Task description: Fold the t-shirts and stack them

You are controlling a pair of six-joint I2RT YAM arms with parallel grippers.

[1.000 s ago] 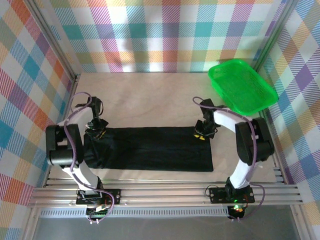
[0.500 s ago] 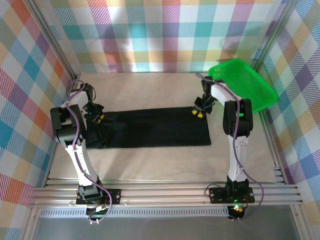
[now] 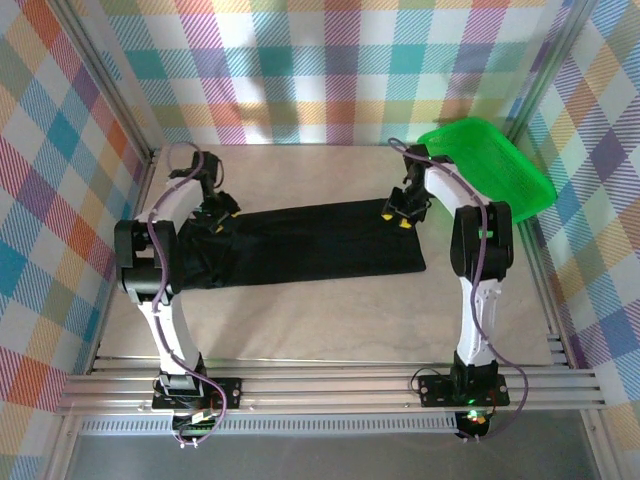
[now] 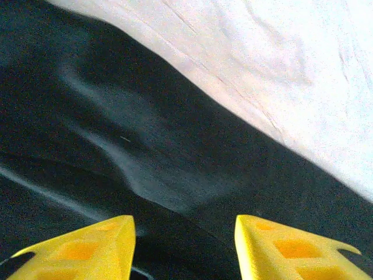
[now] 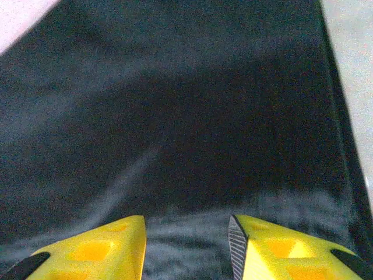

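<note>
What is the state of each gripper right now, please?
Left gripper: open, holding nothing, over the plain black soft cloth t-shirt.
Right gripper: open, holding nothing, over the same t-shirt.

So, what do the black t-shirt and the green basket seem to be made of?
Black t-shirt: soft matte cloth, perhaps a cotton knit; it lies limp with shallow wrinkles. Green basket: probably plastic, slightly glossy; it keeps a stiff rim and shows a fine mesh pattern.
</note>
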